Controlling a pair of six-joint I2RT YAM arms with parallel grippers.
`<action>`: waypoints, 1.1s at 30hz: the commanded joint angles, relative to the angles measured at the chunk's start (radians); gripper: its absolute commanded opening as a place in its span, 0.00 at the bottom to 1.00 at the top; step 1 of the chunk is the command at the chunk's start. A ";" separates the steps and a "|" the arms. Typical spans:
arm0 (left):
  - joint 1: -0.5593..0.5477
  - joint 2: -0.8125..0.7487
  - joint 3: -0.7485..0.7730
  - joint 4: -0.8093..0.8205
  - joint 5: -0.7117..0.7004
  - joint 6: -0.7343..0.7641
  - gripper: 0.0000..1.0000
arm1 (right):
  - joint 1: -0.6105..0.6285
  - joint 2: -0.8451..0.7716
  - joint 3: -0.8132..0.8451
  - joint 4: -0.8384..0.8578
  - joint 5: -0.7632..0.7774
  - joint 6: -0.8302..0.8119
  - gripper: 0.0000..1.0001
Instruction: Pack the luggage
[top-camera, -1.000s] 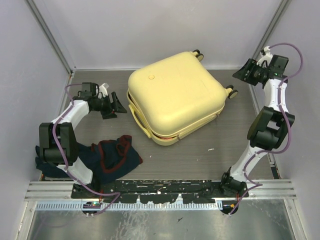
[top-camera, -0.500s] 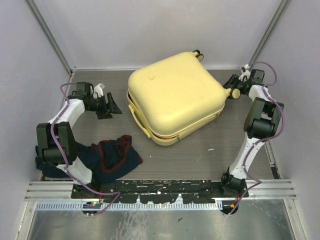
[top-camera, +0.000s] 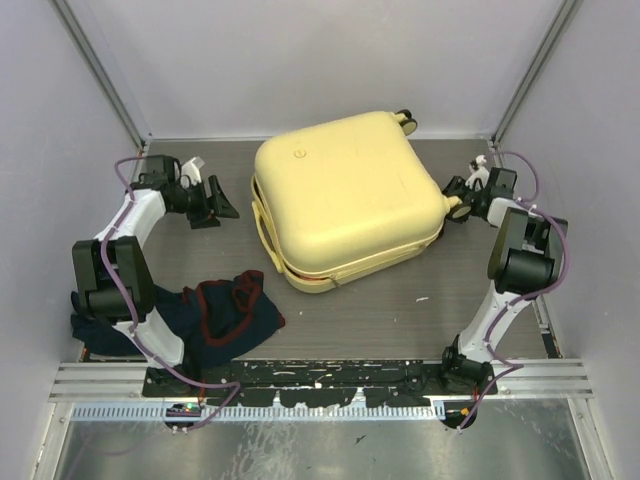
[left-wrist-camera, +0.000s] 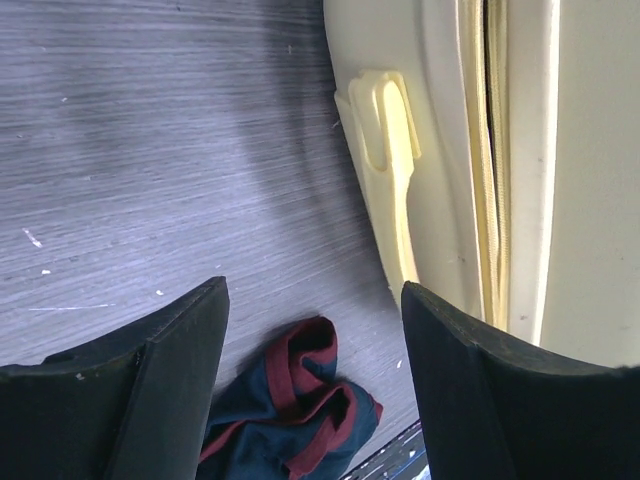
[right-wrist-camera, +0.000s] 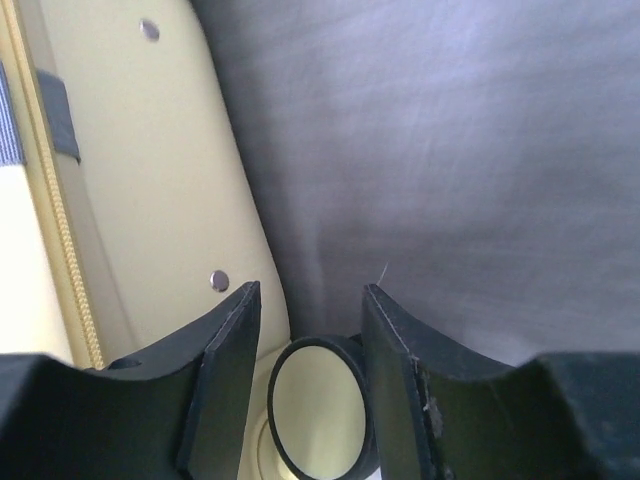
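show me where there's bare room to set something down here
Widest bare table: the near strip in front of the luggage, right of the clothes. A smaller patch lies between the left gripper and the clothes. Crowded where the right gripper meets the luggage.

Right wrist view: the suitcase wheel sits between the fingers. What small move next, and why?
Probably close the right end effector on the wheel. The wheel sits squarely between its fingers, though contact is unclear. The suitcase is shut with the clothes lying outside, so a firm hold there would likely steady it for opening.
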 joint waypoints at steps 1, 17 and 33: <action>0.017 0.018 0.066 0.016 0.038 0.012 0.71 | 0.075 -0.116 -0.225 -0.261 -0.130 -0.024 0.49; 0.022 -0.054 0.070 0.053 0.025 0.005 0.75 | 0.020 -0.295 -0.021 -0.242 0.008 -0.086 0.60; 0.017 -0.032 0.108 0.072 0.011 -0.012 0.78 | 0.103 -0.129 0.142 0.126 0.100 0.111 0.76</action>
